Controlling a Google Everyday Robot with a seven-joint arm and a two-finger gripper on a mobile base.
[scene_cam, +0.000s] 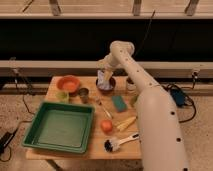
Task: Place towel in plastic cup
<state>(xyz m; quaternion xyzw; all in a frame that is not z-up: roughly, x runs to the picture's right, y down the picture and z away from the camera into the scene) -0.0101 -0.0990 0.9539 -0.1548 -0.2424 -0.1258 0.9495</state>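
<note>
Overhead, near the upper middle of the frame, the white arm reached in from the lower right and bent down, so that the gripper (104, 69) hung directly above the small pale blue-grey wrinkled towel (103, 79). Its fingers stood spread wide, and whether they touched the cloth could not be told. The towel sat bunched upright in a dark round bowl (113, 88) at the back of the light wooden table (54, 90).

The short light green plastic cup (62, 96) stood well to the left of the towel. It was just below the round orange bowl (69, 83) and beside a small dark brown-grey cup (83, 93). A large green rectangular plastic tray (60, 128) filled the lower left of the table, with the green cup close to its far edge.

To the lower right of the dark bowl lay a flat teal sponge (119, 103). Further down the frame were a round orange fruit (106, 125), a long yellow item (125, 123) beside it, and a dark-bristled brush with a white handle (121, 142) near the table's front edge.
</note>
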